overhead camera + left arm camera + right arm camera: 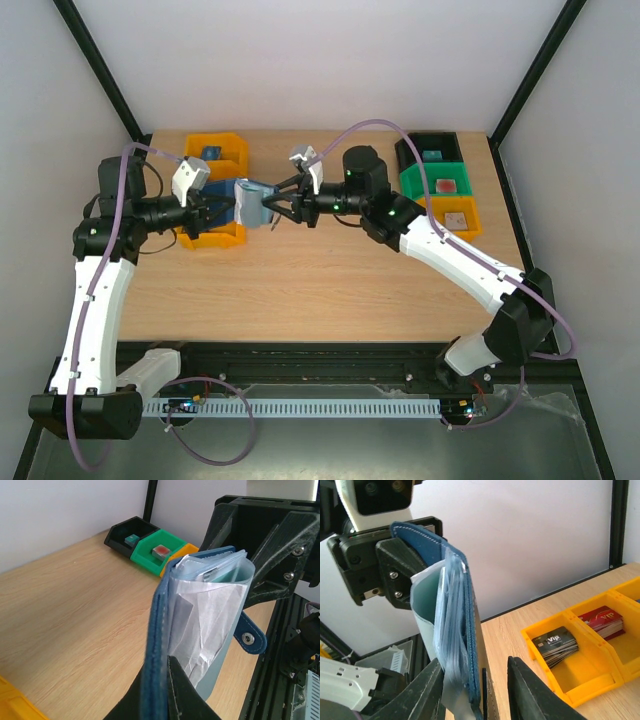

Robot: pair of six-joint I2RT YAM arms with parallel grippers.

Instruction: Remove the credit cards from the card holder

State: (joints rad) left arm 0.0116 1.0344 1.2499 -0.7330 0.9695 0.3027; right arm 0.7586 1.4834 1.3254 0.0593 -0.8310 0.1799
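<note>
The dark navy card holder [252, 207] hangs in the air between the two arms, above the table. My left gripper [222, 210] is shut on one end of it; in the left wrist view its fingers [186, 695] pinch the navy cover [156, 630]. The holder gapes open there, showing crumpled white sleeves and a pale blue-grey lining. My right gripper [475, 690] straddles the holder's other end [467, 605] with its jaws open. Its left finger touches the pale lining, and its right finger [535, 695] stands apart from the cover.
Two orange bins [215, 150] [210, 237] sit at the back left, one under the left gripper. A black bin [430, 150], a green bin [440, 182] and an orange bin [455, 215] line the back right. The orange bins at the back left hold VIP cards.
</note>
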